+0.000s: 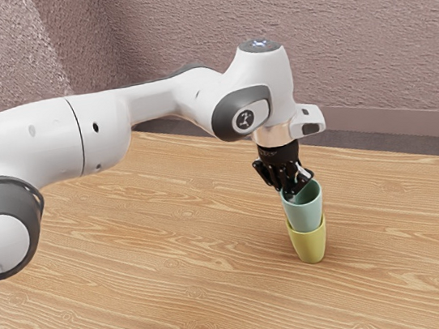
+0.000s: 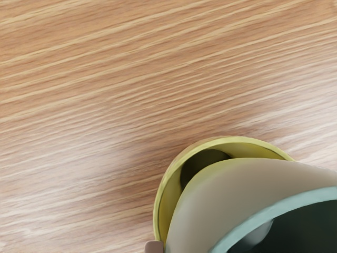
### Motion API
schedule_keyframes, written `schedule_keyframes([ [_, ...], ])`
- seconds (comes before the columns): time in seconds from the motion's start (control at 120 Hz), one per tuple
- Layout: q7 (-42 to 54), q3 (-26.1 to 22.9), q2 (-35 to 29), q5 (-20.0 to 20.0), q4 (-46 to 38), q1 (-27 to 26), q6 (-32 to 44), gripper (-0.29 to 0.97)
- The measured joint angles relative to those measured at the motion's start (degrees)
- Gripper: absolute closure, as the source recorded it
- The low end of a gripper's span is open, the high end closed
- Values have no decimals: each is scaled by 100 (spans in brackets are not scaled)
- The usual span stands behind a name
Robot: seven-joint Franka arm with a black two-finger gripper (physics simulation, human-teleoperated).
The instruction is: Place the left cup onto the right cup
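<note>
Sitting inside the yellow cup (image 1: 309,243) is the blue-green cup (image 1: 304,206). That is the one that had to be moved. Its bottom part is down in the yellow cup and its top part sticks up above the yellow rim. It leans a little and does not look straight. In the wrist view you can peek past its side into the yellow cup, and there is a dark gap between the two.

Right above the yellow cup, at the rim of the blue-green cup, is the black pincer (image 1: 290,181). I cannot tell if it is clamped on the rim or has let go. The white arm (image 1: 115,122) reaches over to it from far off at the exterior view's left.

Under the yellow cup is the wooden worktop (image 1: 173,244).

I think the job is at its last step, with one cup on top of the other. Next, the pincer should make sure it has let go. Then it should go straight up, away from the yellow cup, slowly. A bump sideways could knock both cups over.
</note>
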Motion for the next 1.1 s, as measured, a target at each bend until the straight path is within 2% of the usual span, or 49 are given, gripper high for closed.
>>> schedule_keyframes([
  [0.2, 18, 0, 3, -52, -92, 12, 46, 34],
  [0.383, 32, 0, 1, -59, -105, 14, 111, 14],
  [0.65, 52, 0, -5, -51, -105, 18, 145, 4],
  [1.1, 85, 9, -231, 18, -97, 129, 149, 0],
])
